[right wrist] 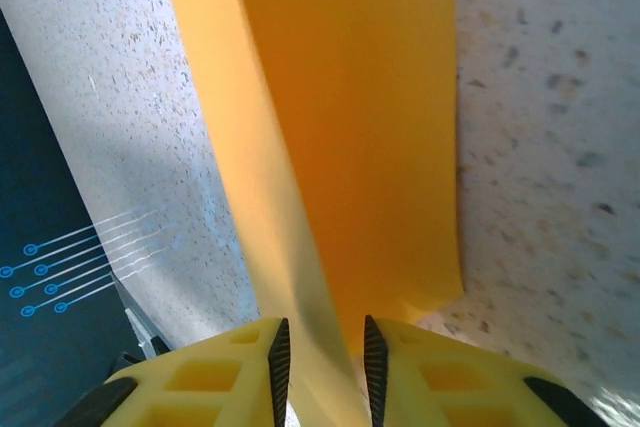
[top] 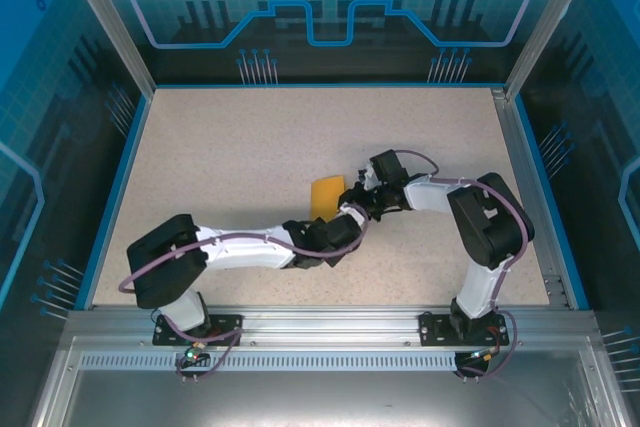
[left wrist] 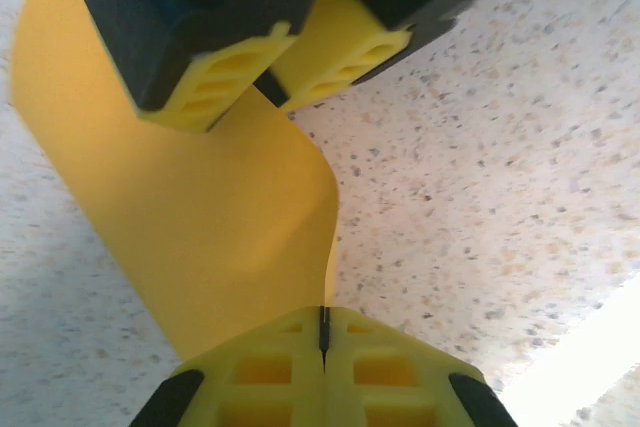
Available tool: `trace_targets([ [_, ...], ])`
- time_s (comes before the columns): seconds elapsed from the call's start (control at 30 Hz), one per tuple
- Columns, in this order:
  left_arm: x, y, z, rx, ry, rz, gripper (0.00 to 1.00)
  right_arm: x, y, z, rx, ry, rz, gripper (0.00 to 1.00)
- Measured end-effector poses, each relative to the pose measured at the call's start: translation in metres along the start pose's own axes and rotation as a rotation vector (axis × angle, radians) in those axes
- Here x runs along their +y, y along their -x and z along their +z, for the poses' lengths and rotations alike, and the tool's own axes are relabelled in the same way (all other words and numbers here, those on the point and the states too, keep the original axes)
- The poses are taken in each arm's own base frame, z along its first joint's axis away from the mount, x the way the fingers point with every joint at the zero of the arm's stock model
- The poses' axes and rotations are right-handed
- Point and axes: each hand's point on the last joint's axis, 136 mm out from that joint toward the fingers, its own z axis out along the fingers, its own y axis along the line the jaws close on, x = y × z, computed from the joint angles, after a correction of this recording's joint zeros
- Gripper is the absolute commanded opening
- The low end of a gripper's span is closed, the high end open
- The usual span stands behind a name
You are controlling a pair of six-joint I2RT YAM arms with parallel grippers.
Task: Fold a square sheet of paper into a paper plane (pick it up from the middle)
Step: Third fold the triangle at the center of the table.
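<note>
The square sheet of paper (top: 326, 194) is orange-yellow and stands lifted and curved between both grippers near the table's middle. My left gripper (left wrist: 323, 312) is shut on the sheet's (left wrist: 200, 197) near edge, which runs into the thin slit between its pads. Opposite it, my right gripper (left wrist: 270, 82) reaches over the sheet's far part. In the right wrist view the sheet (right wrist: 350, 127) shows a lengthwise bend and passes between my right gripper's (right wrist: 322, 332) jaws, which stand slightly apart and open around it. From above, the left gripper (top: 350, 215) and right gripper (top: 360, 187) nearly meet. The paper plane is not yet folded.
The speckled beige table (top: 250, 137) is bordered by a blue rim and metal frame posts (top: 105, 22). Both arms cross the near half of the table, elbows bent, with cables looped along them.
</note>
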Motion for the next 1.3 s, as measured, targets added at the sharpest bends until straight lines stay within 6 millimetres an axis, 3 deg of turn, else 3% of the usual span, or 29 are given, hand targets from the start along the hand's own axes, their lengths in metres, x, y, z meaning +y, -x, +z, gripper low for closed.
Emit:
trace_targets([
  [0.2,0.02,0.009,0.001,0.049,-0.237,-0.232,0.0,-0.004,0.014,-0.032,-0.095,-0.056,-0.014,0.36],
  [0.33,0.02,0.008,0.004,0.094,-0.386,-0.332,0.0,-0.007,0.018,-0.043,-0.128,-0.074,-0.017,0.35],
  [0.6,0.026,0.015,0.006,0.106,-0.545,-0.474,0.01,-0.01,0.015,-0.043,-0.117,-0.081,-0.018,0.3],
  [0.8,0.048,0.018,0.008,0.088,-0.564,-0.557,0.01,-0.007,0.009,-0.037,-0.1,-0.084,-0.032,0.29],
  [0.97,0.053,0.013,0.015,0.103,-0.566,-0.58,0.01,-0.007,0.008,-0.028,-0.078,-0.095,-0.033,0.27],
  [1.13,0.057,0.006,0.02,0.121,-0.556,-0.596,0.01,0.002,0.016,-0.025,-0.075,-0.101,-0.057,0.2],
  [1.3,0.057,0.001,0.026,0.14,-0.552,-0.603,0.02,0.015,0.018,-0.019,-0.068,-0.112,-0.104,0.19],
])
